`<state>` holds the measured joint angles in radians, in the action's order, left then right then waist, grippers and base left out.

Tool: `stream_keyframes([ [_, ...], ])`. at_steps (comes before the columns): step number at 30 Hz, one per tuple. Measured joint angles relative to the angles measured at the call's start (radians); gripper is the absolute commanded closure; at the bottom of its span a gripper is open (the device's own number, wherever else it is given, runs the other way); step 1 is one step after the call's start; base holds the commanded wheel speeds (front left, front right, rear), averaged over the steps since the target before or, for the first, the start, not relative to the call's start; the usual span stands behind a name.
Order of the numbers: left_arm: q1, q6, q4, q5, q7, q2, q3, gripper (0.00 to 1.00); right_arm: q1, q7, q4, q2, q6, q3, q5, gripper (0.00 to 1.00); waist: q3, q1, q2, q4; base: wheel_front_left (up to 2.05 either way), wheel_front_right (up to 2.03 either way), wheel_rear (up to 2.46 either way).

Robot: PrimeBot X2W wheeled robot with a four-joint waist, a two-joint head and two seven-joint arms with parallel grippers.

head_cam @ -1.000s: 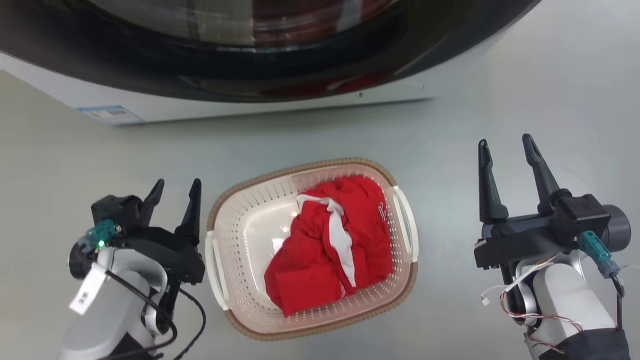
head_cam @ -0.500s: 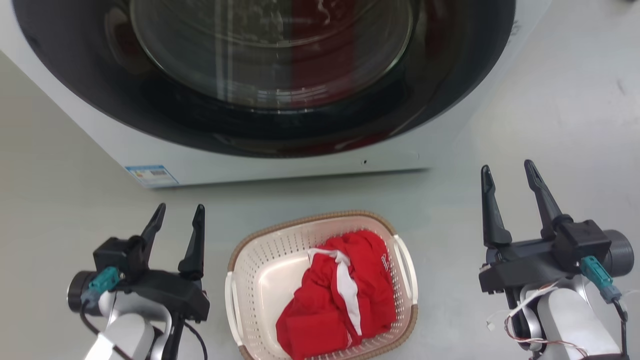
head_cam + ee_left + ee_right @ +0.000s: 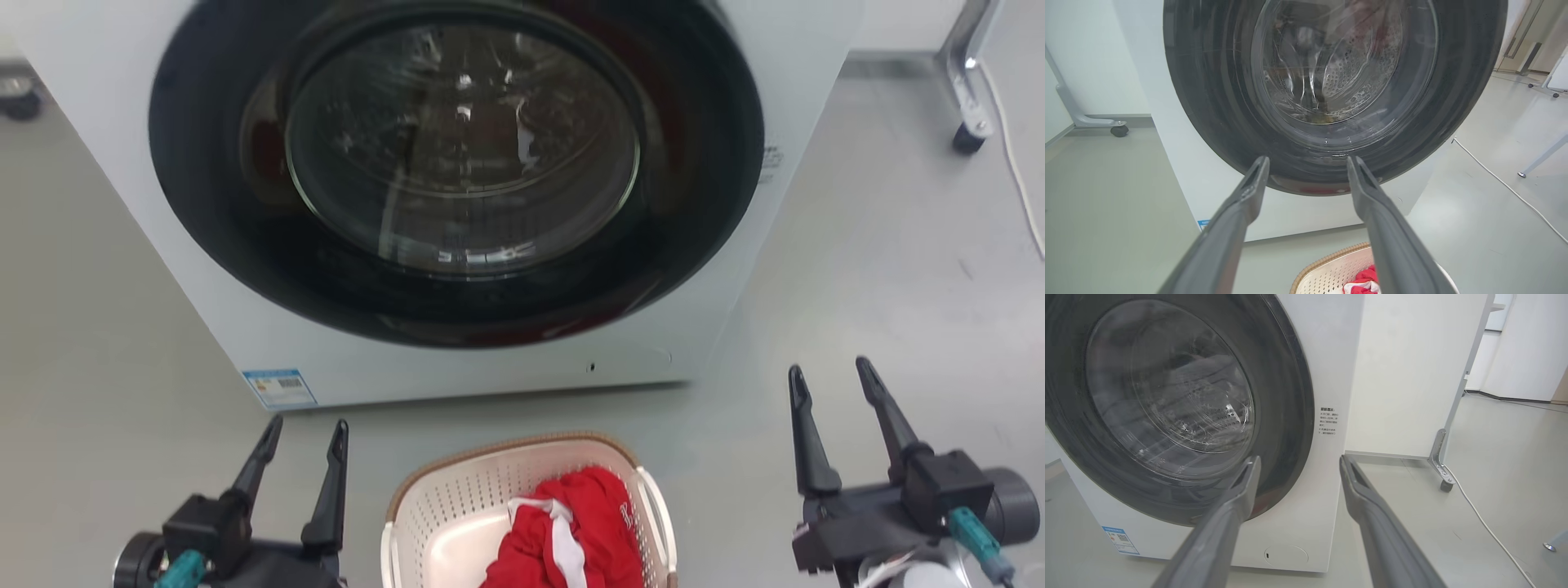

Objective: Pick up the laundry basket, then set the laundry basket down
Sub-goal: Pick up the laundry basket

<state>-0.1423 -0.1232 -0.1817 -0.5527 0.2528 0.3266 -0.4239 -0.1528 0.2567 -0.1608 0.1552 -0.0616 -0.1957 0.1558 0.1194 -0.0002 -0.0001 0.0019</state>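
Left gripper (image 3: pixel 308 423) low at the left of the head view, fingers spread apart and empty, tips pointing toward the washing machine (image 3: pixel 490 374). Just beyond those tips, a blue label (image 3: pixel 279 388) on the machine's lower left corner. Higher up, the round dark door (image 3: pixel 457 171) with its glass centre, closed.

Bottom centre, between the two grippers and touching neither: the laundry basket (image 3: pixel 441 510), set on the grey floor (image 3: pixel 98 343) close in front of the machine, cut off by the lower edge of the head view. Heaped in its right half, a crumpled red garment (image 3: pixel 588 523) with a white stripe.

Right gripper (image 3: pixel 829 367) at the lower right, well apart from the basket, fingers likewise parted, gripping nothing. Top right, a metal leg on a castor (image 3: pixel 967 122), with a white cable (image 3: pixel 1016 163) along the floor beside it.
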Motion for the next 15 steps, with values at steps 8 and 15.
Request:
stream_keyframes([
  [8, 0.153, -0.001, 0.118, 0.056, 0.0, -0.001, 0.049, 0.0, 0.142, 0.0, 0.056, 0.003, -0.002, 0.002, 0.003, 0.0, -0.115, -0.0001, 0.0, -0.002, 0.0, 0.0, 0.0],
  [15, 0.206, -0.001, 0.137, 0.082, 0.0, -0.028, 0.134, 0.0, 0.17, 0.0, 0.077, 0.003, -0.004, 0.0, 0.006, 0.0, -0.142, 0.0001, 0.0, -0.004, 0.0, 0.0, 0.0],
])
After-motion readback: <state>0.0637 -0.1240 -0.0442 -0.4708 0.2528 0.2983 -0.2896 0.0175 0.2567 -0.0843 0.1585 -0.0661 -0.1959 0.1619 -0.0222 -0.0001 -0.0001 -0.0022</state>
